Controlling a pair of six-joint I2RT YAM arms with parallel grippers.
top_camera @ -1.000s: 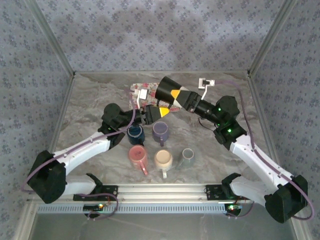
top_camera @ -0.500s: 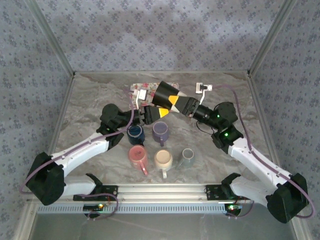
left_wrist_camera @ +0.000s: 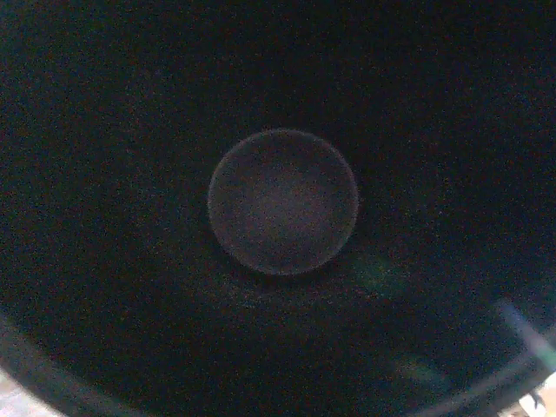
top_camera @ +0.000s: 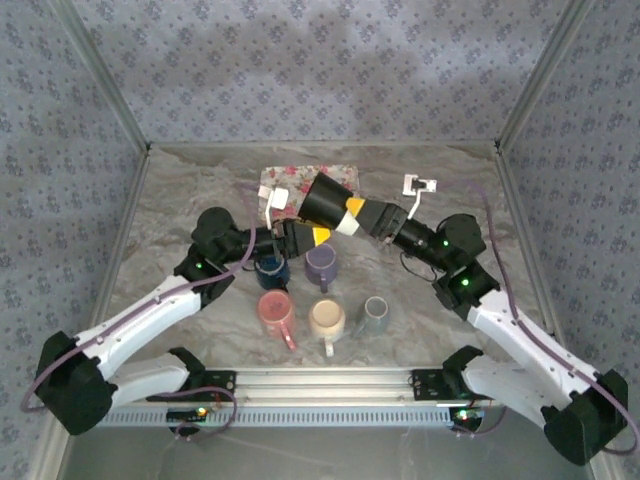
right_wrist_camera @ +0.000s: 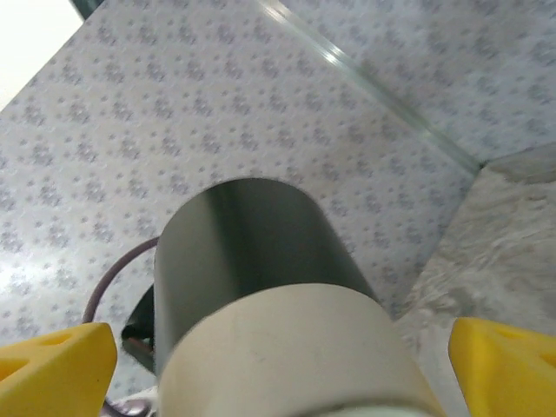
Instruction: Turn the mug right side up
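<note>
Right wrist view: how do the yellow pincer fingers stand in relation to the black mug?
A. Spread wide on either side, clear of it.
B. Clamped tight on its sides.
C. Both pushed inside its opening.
A: the right pincer has its yellow fingers at the far left and far right of the picture, with a visible gap between each one and the black mug.

Mug, upper ctr: black cylindrical mug (top_camera: 328, 200), cream base
Cloth: pink-white floral fabric cloth (top_camera: 287, 175)
Table: grey marbled flat tabletop (top_camera: 190, 190)
Walls: blue-grey papered walls (top_camera: 320, 70), sm. flower print
</note>
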